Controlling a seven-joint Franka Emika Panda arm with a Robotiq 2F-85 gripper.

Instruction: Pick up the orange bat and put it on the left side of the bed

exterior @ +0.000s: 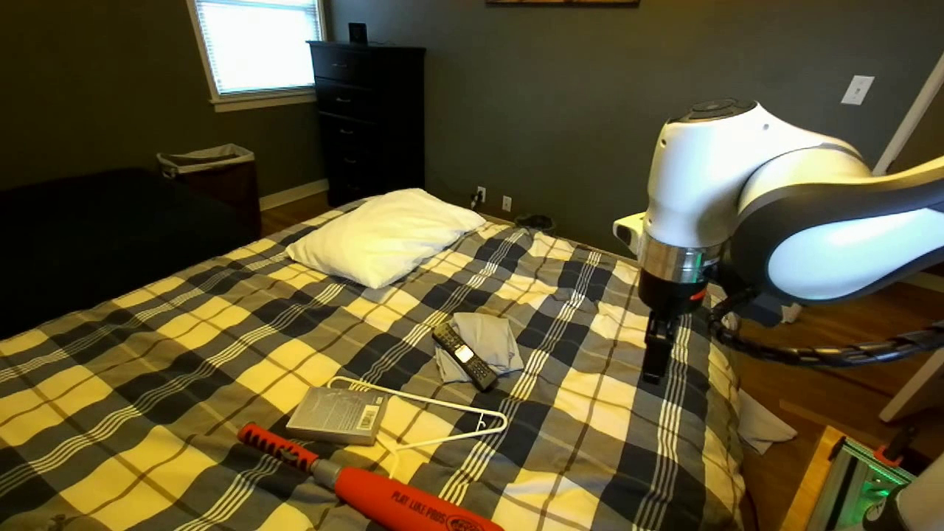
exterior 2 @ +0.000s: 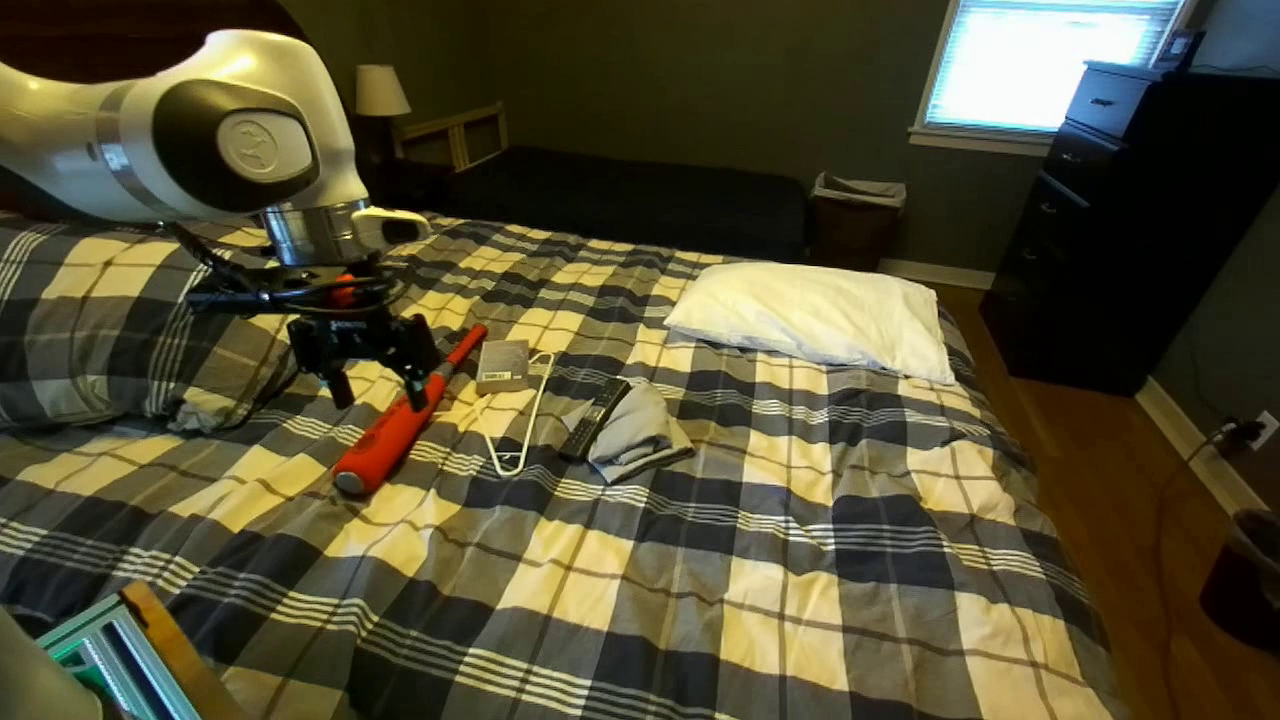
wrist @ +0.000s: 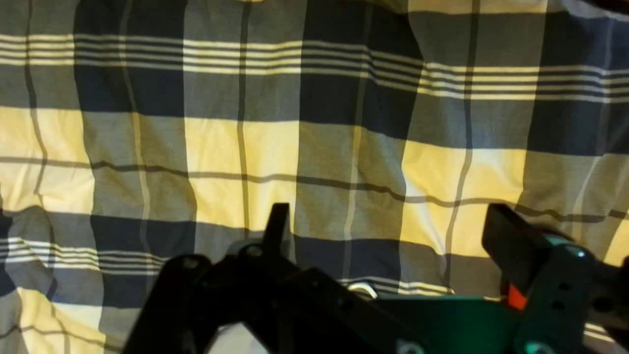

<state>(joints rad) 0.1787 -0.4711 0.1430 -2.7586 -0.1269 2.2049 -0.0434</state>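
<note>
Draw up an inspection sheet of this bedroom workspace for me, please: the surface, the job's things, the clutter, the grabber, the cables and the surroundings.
Surface: bed, plaid and wrinkled, with a white pillow on it.
Job's things: orange bat lies on the bed, not held.
Clutter: white hanger, flat grey item, and dark handset partly on a grey cloth.
Gripper: open above the bed, holding nothing.
Cables: dark cable beside the arm; plug in a wall outlet.
Surroundings: dresser, window, bin, lamp.
</note>
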